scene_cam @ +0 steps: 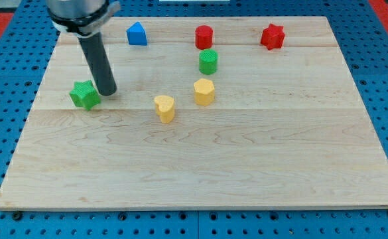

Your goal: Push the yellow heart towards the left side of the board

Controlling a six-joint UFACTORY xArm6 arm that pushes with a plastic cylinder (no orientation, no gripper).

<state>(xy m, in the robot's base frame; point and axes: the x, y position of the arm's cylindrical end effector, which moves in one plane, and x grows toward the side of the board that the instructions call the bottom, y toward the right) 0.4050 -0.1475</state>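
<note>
The yellow heart (164,108) lies left of the board's middle. A second yellow block, hexagon-like (204,91), sits just to its upper right. My tip (106,91) rests on the board well to the left of the heart, right beside a green star (84,95), which is on the tip's left. The rod rises up from the tip to the view's top left.
A blue house-shaped block (136,34), a red cylinder (203,36) and a red star (272,36) stand along the top of the wooden board (247,166). A green cylinder (208,62) sits below the red cylinder, above the yellow hexagon.
</note>
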